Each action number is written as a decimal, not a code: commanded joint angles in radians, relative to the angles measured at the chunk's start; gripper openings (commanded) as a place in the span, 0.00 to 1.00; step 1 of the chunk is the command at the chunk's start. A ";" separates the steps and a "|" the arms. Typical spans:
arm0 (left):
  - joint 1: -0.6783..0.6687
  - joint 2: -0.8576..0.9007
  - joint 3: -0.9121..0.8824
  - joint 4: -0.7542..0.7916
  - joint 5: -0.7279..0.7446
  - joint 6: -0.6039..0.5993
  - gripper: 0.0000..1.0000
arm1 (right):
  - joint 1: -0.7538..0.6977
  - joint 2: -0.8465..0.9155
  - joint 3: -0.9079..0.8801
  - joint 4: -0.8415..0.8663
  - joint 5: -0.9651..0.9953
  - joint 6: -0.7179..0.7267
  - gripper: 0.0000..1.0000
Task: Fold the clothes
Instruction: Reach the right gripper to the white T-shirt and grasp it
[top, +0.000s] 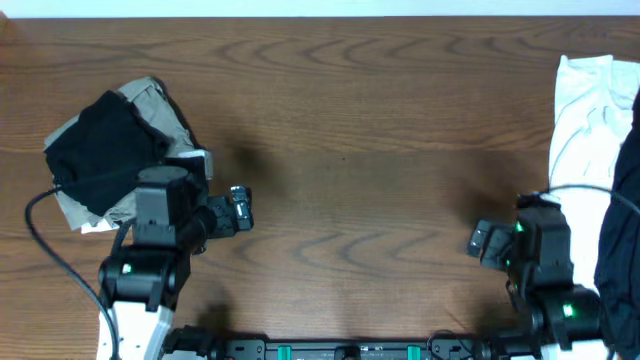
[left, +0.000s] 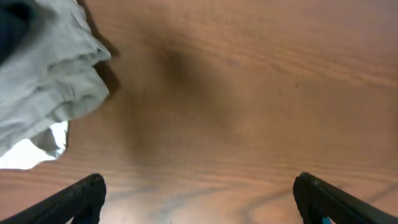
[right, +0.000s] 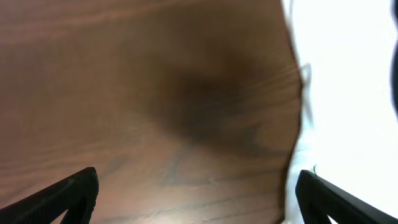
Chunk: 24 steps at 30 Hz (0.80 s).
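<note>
Our left gripper (top: 241, 208) and right gripper (top: 481, 241) hang wide open, empty. We should pinch the shirt (top: 585, 120) by its near edge and draw it flat onto the table (top: 350, 110).

Robot lab setup — wood-grain table (top: 350, 120), left arm (top: 150, 250), right arm (top: 545, 270).
</note>
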 joint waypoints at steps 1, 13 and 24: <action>-0.002 0.027 0.026 -0.011 0.025 -0.002 0.98 | -0.025 0.076 0.032 -0.010 0.046 0.068 0.99; -0.001 0.038 0.026 -0.011 0.024 -0.002 0.98 | -0.446 0.441 0.032 -0.036 0.137 0.289 0.99; -0.002 0.038 0.026 -0.007 0.024 -0.002 0.98 | -0.490 0.682 0.027 0.049 0.137 0.236 0.97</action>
